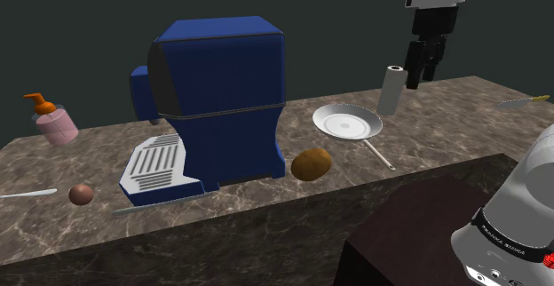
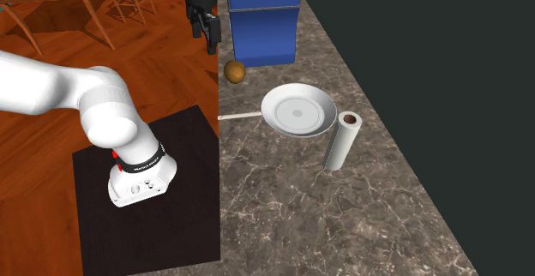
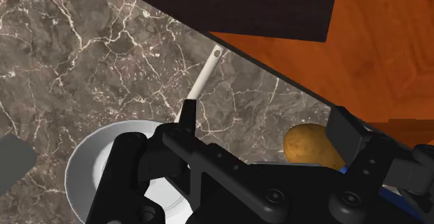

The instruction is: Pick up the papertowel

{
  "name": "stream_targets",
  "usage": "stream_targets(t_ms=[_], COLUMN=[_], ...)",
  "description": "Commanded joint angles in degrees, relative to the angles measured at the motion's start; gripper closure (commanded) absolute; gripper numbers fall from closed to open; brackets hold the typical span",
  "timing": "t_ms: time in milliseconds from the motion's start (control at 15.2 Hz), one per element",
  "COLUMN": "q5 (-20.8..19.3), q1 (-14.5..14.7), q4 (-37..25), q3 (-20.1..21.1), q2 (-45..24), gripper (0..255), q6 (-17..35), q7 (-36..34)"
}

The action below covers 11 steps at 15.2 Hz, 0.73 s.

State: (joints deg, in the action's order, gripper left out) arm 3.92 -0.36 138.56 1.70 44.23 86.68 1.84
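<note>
The white paper towel roll (image 1: 391, 89) stood upright by the marble counter's (image 1: 444, 129) far edge, just beside a grey pan (image 1: 346, 123). Bare counter lay around it. The black gripper (image 1: 424, 69) hung high nearer the counter's near edge, fingers apart and empty. Lettering on the arm's base (image 1: 506, 240) was too small to read.

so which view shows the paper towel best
The second exterior view: the roll stands whole and upright beside the pan, nothing in front. In the shoulder view it stands far off, the claw crowding its edge. In the wrist view a grey patch past the pan may be it.
</note>
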Motion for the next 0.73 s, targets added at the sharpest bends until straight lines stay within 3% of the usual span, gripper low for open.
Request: stream_targets(t_ms=[0,660], q5=[0.0,-6.9], q1=[0.0,-5.1], q4=[0.0,-3.2], q3=[0.0,-8.3], q2=[0.0,-12.3], gripper=[0,0], q6=[0.0,11.3], q7=[0.0,7.5])
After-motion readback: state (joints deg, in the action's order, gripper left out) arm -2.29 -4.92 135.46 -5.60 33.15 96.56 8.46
